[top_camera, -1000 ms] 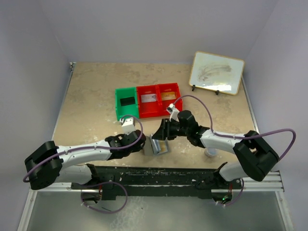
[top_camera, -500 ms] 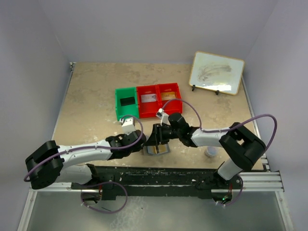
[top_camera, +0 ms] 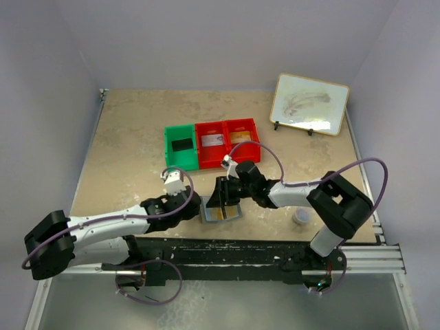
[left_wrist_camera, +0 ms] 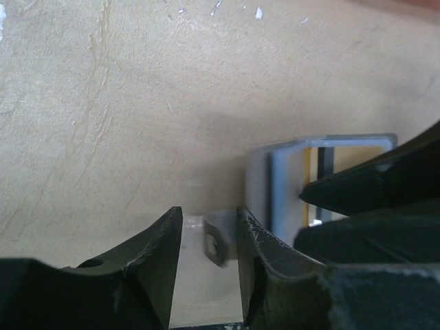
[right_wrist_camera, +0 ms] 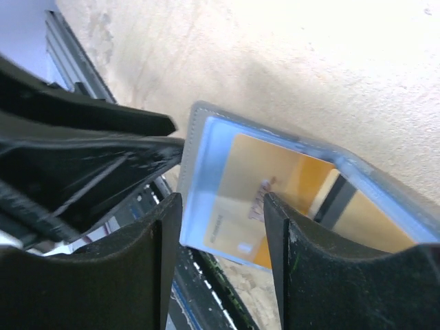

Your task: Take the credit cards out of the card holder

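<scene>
A: Where are things sitting?

B: On the table [top_camera: 124, 137], the card holder [top_camera: 221, 213] is lying open near the front edge, between both arms. Over it the right gripper [right_wrist_camera: 221, 201] is hovering spread, holding nothing. A gold credit card [right_wrist_camera: 261, 182] is sitting inside. The left gripper [left_wrist_camera: 208, 230] is standing slightly parted around the holder's tab [left_wrist_camera: 218, 242], not clamping.

A: Advice?

B: I'm thinking: left pinning the holder down, right catching the card's free edge and lifting slowly.

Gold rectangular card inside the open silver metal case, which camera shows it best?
Right wrist view: the gold rectangular card lies close and face-on in the open silver metal case, with its printing visible. The top view shows only a small gold patch; the left wrist view shows just a thin sliver behind the case's rim.
</scene>
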